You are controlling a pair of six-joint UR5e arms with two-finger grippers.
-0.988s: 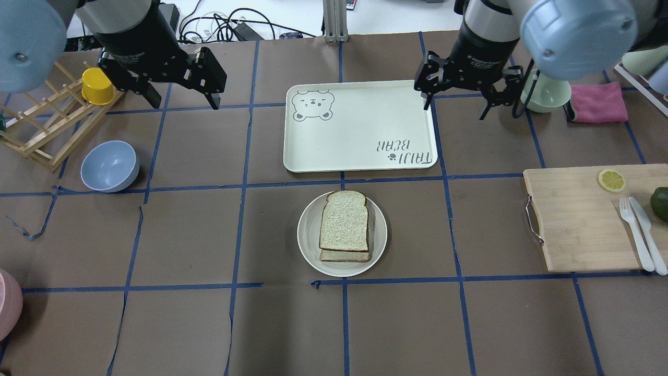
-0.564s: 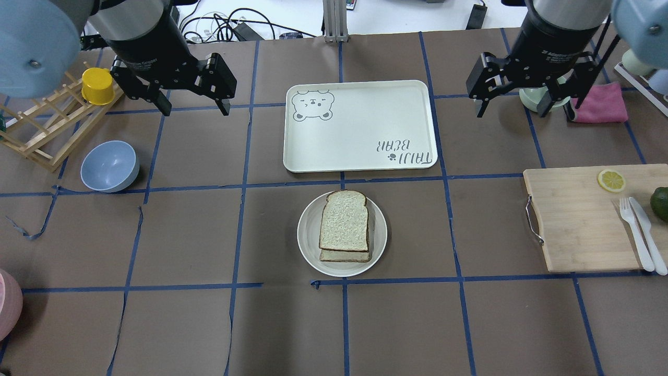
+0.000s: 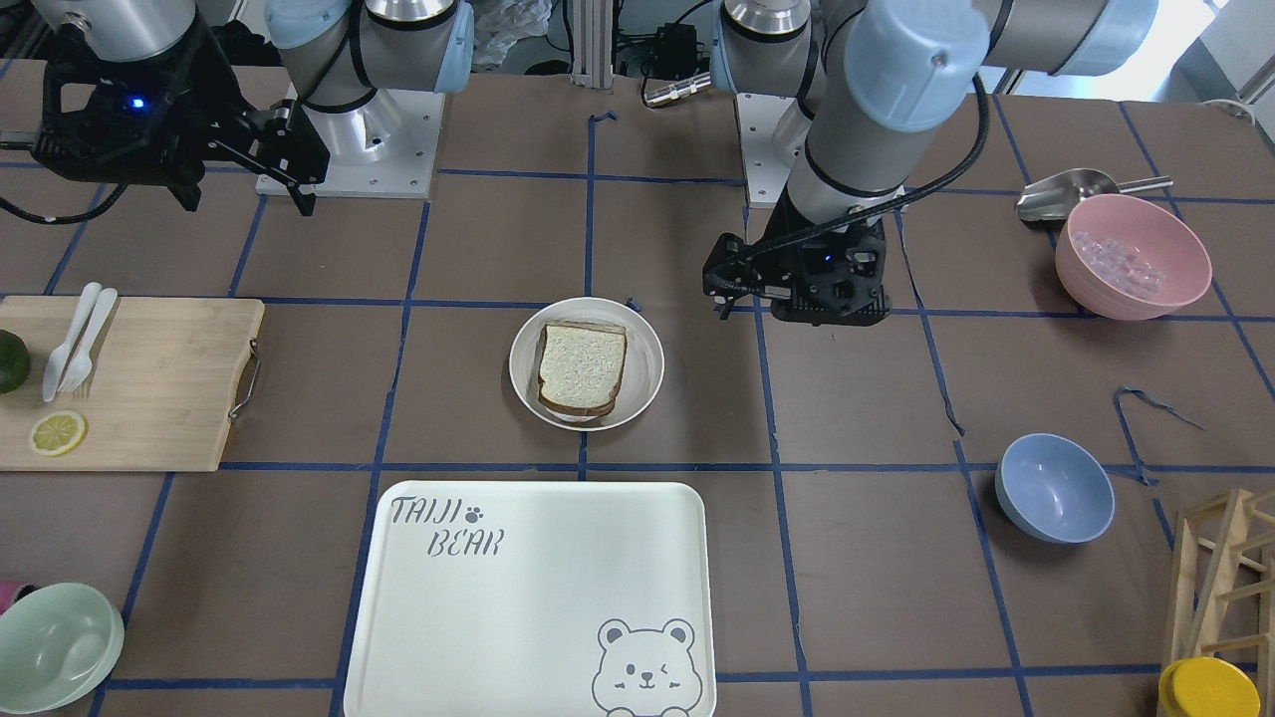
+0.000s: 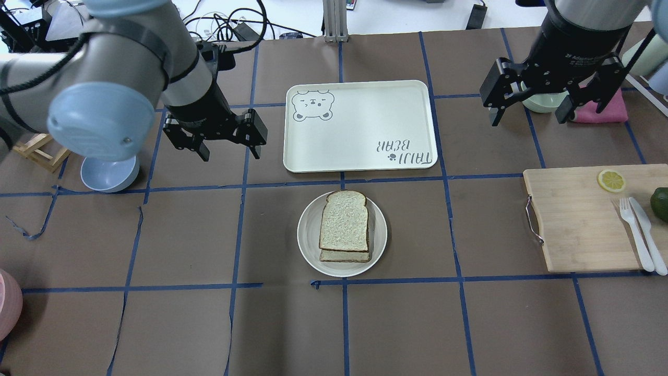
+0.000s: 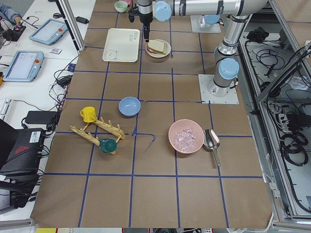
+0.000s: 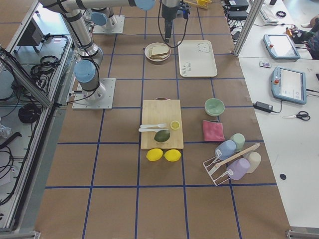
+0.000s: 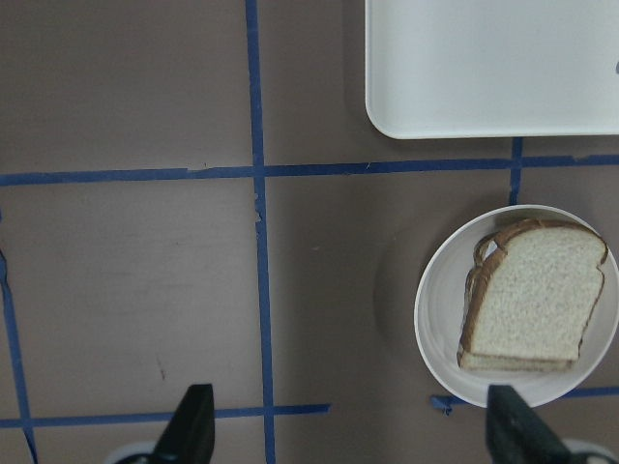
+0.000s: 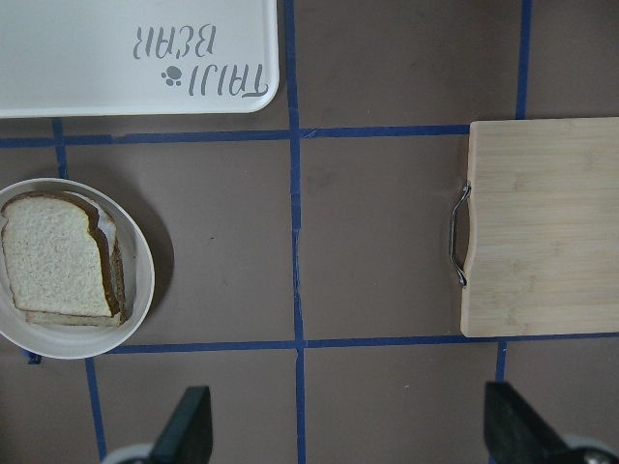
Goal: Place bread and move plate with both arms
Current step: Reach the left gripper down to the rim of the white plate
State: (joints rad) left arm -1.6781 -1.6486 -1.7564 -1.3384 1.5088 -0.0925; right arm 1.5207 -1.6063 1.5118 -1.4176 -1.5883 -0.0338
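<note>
The bread (image 4: 344, 222), a dark-crusted slice, lies on top of a second slice on the round cream plate (image 4: 380, 230) at the table's middle. They also show in the front view as the bread (image 3: 583, 363) and the plate (image 3: 649, 358). My left gripper (image 4: 229, 151) is open and empty. It hovers left of the tray and beyond the plate, which lies at the right in its wrist view (image 7: 435, 329). My right gripper (image 4: 527, 117) is open and empty, right of the tray's far corner. Its wrist view shows the plate (image 8: 145, 280) at the left.
The bear-printed tray (image 4: 360, 125) lies just beyond the plate. A wooden cutting board (image 4: 579, 219) with a lemon slice, fork and knife is at the right. A blue bowl (image 4: 109, 175) sits under my left arm. A green bowl (image 4: 543, 102) and a pink cloth (image 4: 600, 112) sit behind my right gripper.
My left gripper has moved right and nearer, from the rack toward the tray's left side. My right gripper has moved right, away from the tray's corner. Both stay open.
</note>
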